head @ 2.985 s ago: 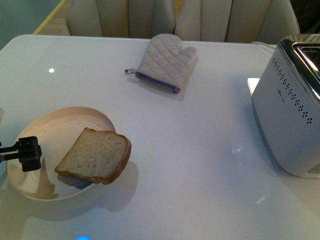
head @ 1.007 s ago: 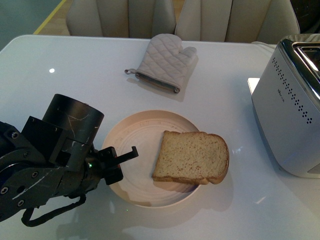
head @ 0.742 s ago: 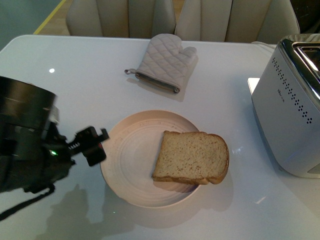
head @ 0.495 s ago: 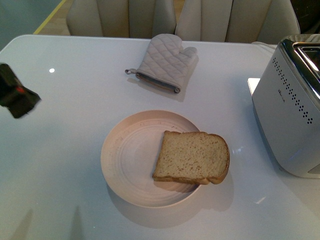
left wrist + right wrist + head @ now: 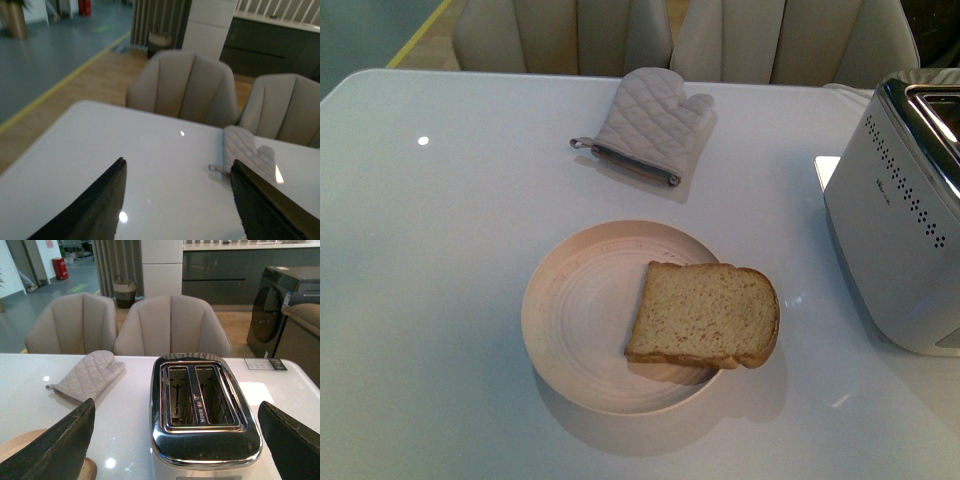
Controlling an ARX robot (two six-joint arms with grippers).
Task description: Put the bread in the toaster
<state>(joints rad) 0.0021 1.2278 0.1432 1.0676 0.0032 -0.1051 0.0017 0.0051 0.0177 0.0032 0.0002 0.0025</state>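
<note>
Not yet begun: no grasp on the bread slice (image 5: 703, 315), lying flat on the pale round plate (image 5: 570, 300) near the middle of the white table (image 5: 440, 230), well apart from the toaster (image 5: 900, 210) at the far right. Probably best taken with the right gripper (image 5: 176, 405), spread wide and empty, looking onto the toaster's chrome top and its two open slots (image 5: 196, 397). Left gripper (image 5: 177, 164) about half open and empty, facing the quilted oven mitt (image 5: 247, 150). Neither arm visible in the front view. Come down on the end overhanging the plate's rim on the toaster side, giving room to slip a finger beneath without scraping the plate. Pinch across the thickness, gently, to avoid crushing the crumb. Then lift, turn on edge, line up over a slot and lower straight in. As for heading: rounded top pointing right, toward the toaster; straight bottom edge toward the plate's centre. Long axis running left to right across the table, slightly tilted, seemingly crosswise to the slots, so likely needing a turn before insertion.
</note>
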